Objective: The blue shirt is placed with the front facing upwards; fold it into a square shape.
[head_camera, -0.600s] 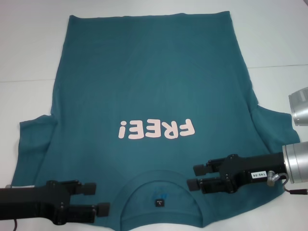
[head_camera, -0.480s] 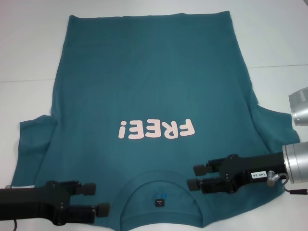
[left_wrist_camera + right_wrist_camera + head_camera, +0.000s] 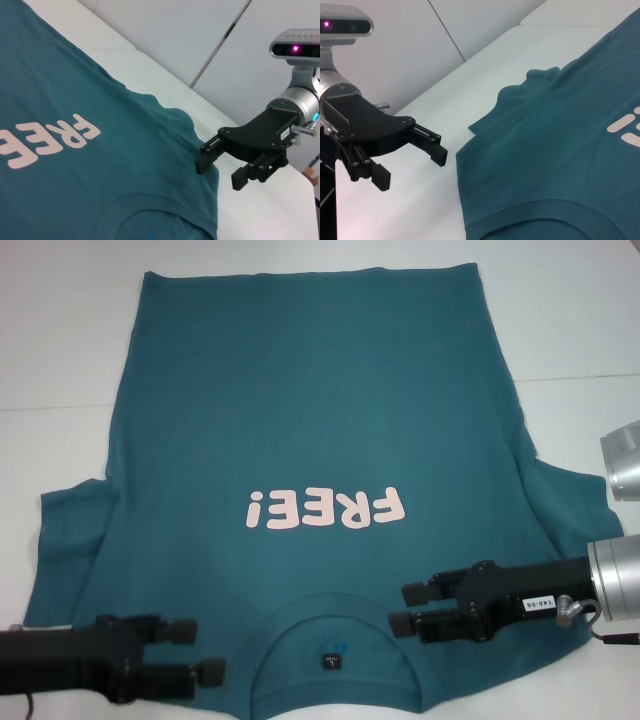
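Observation:
The blue shirt [image 3: 320,420] lies flat and face up on the white table, its collar [image 3: 330,612] nearest me and the pink "FREE!" print [image 3: 325,508] across the middle. My left gripper [image 3: 200,651] is open over the shoulder to the left of the collar. My right gripper [image 3: 405,607] is open over the shoulder to the right of the collar. Neither holds cloth. The left wrist view shows the shirt [image 3: 100,175] and the right gripper [image 3: 221,171] at its shoulder edge. The right wrist view shows the shirt [image 3: 560,150] and the left gripper [image 3: 411,169] just off its edge.
The white table [image 3: 60,340] shows bare surface on both sides of the shirt and beyond its hem. Silver arm joints [image 3: 625,460] stand at the right edge. A small black label [image 3: 329,662] sits inside the collar.
My left gripper has shifted very slightly to the left. The right gripper and the shirt have not moved.

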You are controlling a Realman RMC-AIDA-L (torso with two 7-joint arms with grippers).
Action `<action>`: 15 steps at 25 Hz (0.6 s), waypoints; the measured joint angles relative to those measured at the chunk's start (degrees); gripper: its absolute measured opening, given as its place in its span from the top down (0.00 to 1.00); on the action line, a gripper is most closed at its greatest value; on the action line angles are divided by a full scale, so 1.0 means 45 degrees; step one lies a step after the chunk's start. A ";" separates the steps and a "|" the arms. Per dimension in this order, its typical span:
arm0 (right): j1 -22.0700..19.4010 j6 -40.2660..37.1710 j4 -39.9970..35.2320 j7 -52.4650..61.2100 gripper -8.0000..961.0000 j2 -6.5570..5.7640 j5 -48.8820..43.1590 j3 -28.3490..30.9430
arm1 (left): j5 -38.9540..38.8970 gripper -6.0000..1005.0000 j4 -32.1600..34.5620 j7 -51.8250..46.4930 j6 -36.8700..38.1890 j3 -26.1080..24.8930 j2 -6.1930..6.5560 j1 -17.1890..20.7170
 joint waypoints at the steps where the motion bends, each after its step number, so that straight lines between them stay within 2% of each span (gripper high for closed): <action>1: -0.0001 -0.0001 0.0000 0.0014 0.35 0.0000 0.0000 0.0011 | -0.0015 0.13 -0.0001 -0.0078 -0.0055 -0.0085 0.0000 -0.0003; 5: 0.0002 0.0151 -0.0017 0.0632 0.34 -0.0023 0.0067 0.0144 | -0.0092 0.13 -0.0041 -0.1338 -0.0727 -0.1314 0.0013 -0.0188; 8: 0.0141 0.0282 -0.0107 0.1926 0.34 -0.0175 0.0105 0.0191 | -0.0233 0.13 -0.0271 -0.3084 -0.1284 -0.2383 0.0219 -0.0486; 11: 0.0400 0.0208 -0.0177 0.3124 0.34 -0.0371 0.0111 0.0194 | -0.0267 0.13 -0.0483 -0.5648 -0.2501 -0.2912 0.0438 -0.0616; 15: 0.0795 0.0199 -0.0275 0.4637 0.34 -0.0650 0.0123 0.0194 | -0.0267 0.13 -0.0796 -0.7470 -0.3546 -0.2988 0.0678 -0.0677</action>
